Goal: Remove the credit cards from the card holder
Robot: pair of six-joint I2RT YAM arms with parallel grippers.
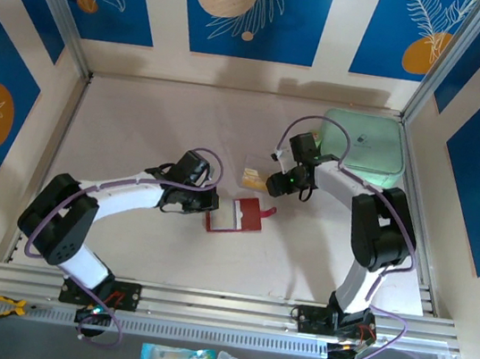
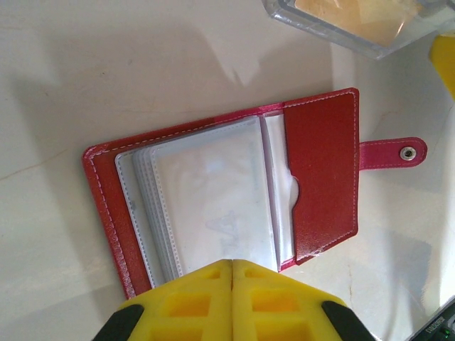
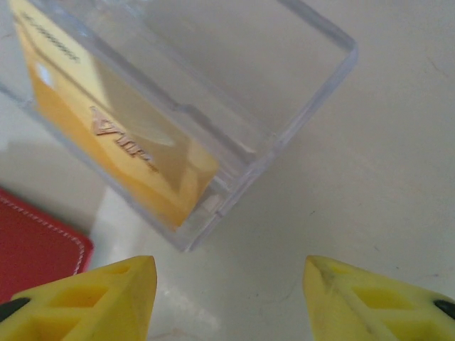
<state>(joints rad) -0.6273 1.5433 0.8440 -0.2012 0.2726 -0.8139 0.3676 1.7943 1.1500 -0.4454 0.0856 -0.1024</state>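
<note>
The job is looking close to its end, to my eye. The card holder [image 2: 320, 170] is lying open on the surface [image 3: 384, 177] between the two arms. The left end effector [image 2: 232, 266] is over the holder's near edge with its fingers pressed together, nipping no page. Whether it is pinning one down or staying clear of it, I cannot tell.

The clear pockets [image 2: 213, 192] facing up are looking empty, though pages underneath are hiding their contents. Just beside the holder, a clear plastic box [image 3: 284, 64] is holding a gold credit card [image 3: 121, 142], lying tilted inside. More cards may be stacked under it; I cannot say.

The right end effector [image 3: 231, 266] is hovering near the box with its fingers spread, gripping nothing. Next, I reckon, comes lowering the right one to the box.
</note>
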